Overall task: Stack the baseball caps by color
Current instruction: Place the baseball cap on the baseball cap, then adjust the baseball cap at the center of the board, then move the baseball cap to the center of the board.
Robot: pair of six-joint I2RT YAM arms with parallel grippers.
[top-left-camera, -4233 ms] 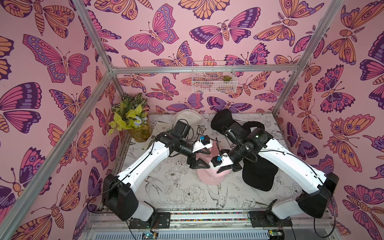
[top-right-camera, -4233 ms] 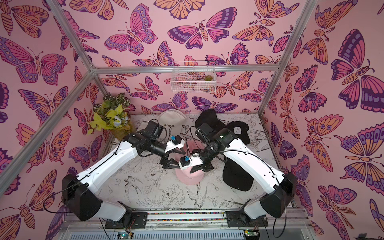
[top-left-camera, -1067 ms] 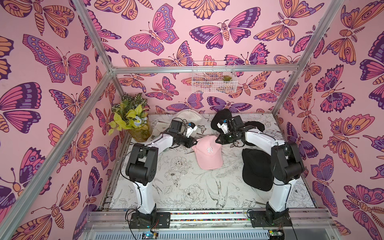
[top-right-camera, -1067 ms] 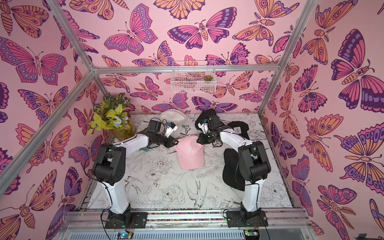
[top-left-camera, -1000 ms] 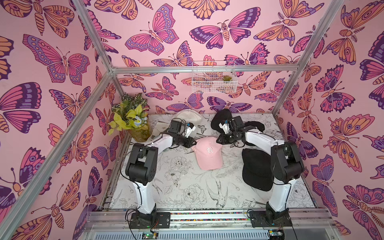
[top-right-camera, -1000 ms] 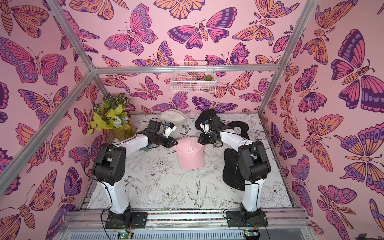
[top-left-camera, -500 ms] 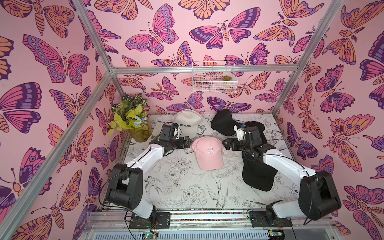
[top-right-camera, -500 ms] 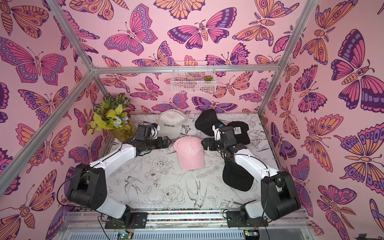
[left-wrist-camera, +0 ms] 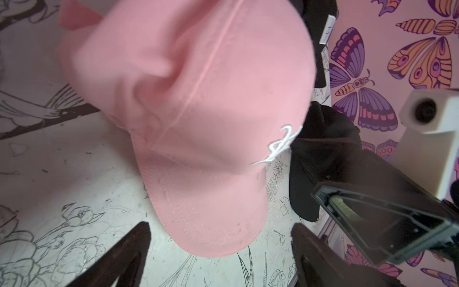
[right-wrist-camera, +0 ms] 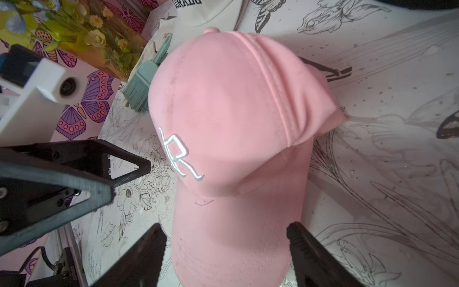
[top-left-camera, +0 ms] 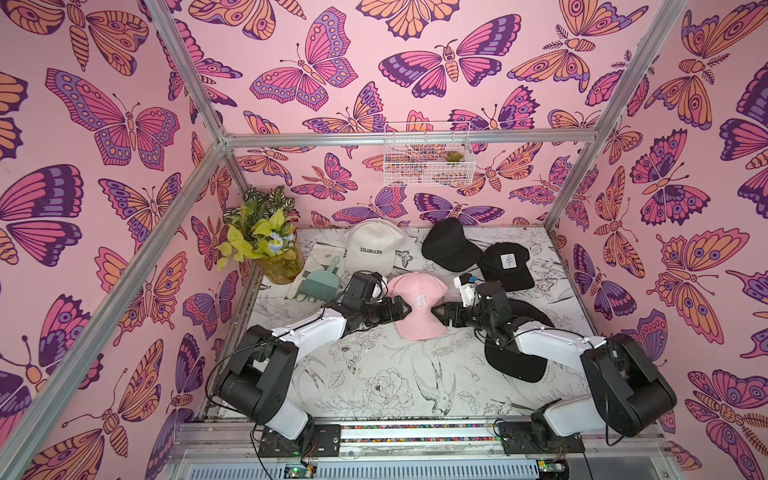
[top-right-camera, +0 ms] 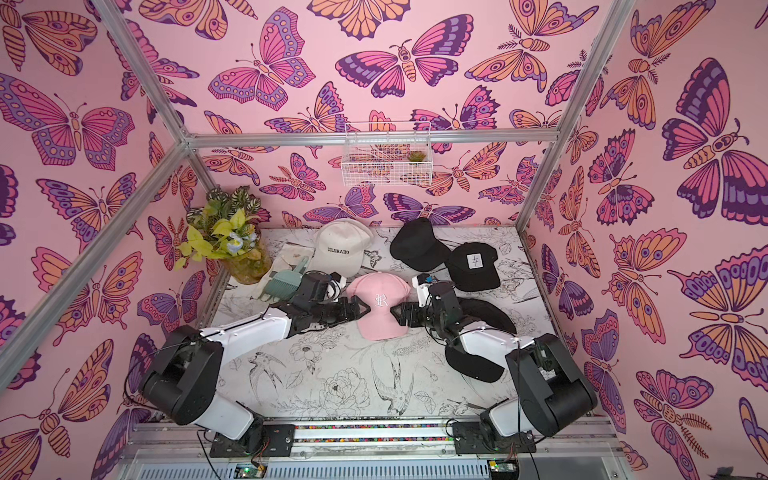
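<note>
Left claw (left-wrist-camera: 221, 226): jaws apart, gripping nothing. The brim of the pink cap (left-wrist-camera: 198, 111) lies on the surface (top-left-camera: 374, 374) just past the gap. Right claw (right-wrist-camera: 224, 227): likewise spread and empty, with the same brim ahead of it.

In both top views the two claws sit low at either flank of the pink cap, tips just beside the fabric (touching or not, I can't tell).

Changes: four seconds back I had this cap up between both claws, nearer the front rail. A second ago both arms were stretched to the back, with the claws at its crown. Now it lies let go mid-surface, logo up and brim toward the front, where it was half a second ago. Both arms have folded back, elbows low.

Further out, nothing has shifted. The cream cap (top-left-camera: 372, 248) sits behind the pink one toward the left arm's side. The black cap (top-left-camera: 449, 247) and the patched black cap (top-left-camera: 505, 266) lie behind it toward the right arm's side. A third black cap (top-left-camera: 515, 365) lies partly under the right forearm. The teal brush (top-left-camera: 320, 282) is near the left wrist, with the potted plant (top-left-camera: 266, 245) in the back corner.
</note>
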